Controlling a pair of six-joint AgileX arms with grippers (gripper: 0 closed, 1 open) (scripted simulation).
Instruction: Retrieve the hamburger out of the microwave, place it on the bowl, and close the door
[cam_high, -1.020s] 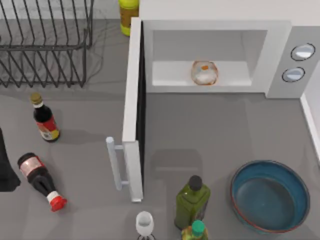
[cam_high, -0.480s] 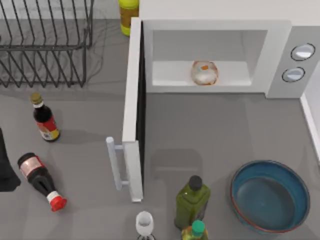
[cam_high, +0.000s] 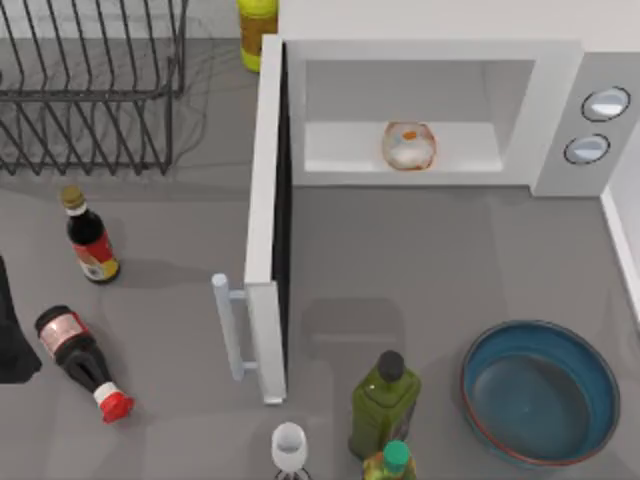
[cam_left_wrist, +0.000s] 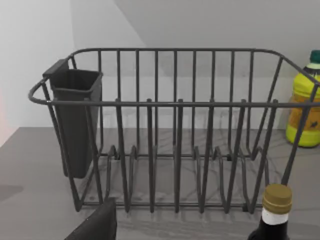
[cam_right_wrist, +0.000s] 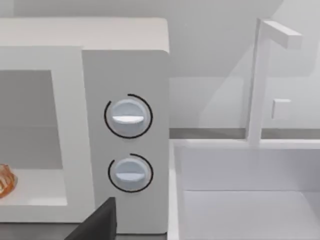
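Low in each wrist view you get a dark corner of that arm's tool: the left gripper (cam_left_wrist: 95, 224) facing the dish rack (cam_left_wrist: 175, 125), the right gripper (cam_right_wrist: 97, 222) facing the microwave (cam_high: 560, 110) and its two knobs (cam_right_wrist: 128, 116). You cannot tell whether either one is apart or together. Your left arm (cam_high: 10, 340) is parked at the table's left edge.

Farther out, the hamburger (cam_high: 408, 146) sits on the cavity floor, well apart from both grippers. The door (cam_high: 266, 220) stands swung wide open. The bowl (cam_high: 600, 372) at the near right holds nothing.

By my reading nothing is done yet: you have the reach, the grasp, the placing and the door closing all ahead.
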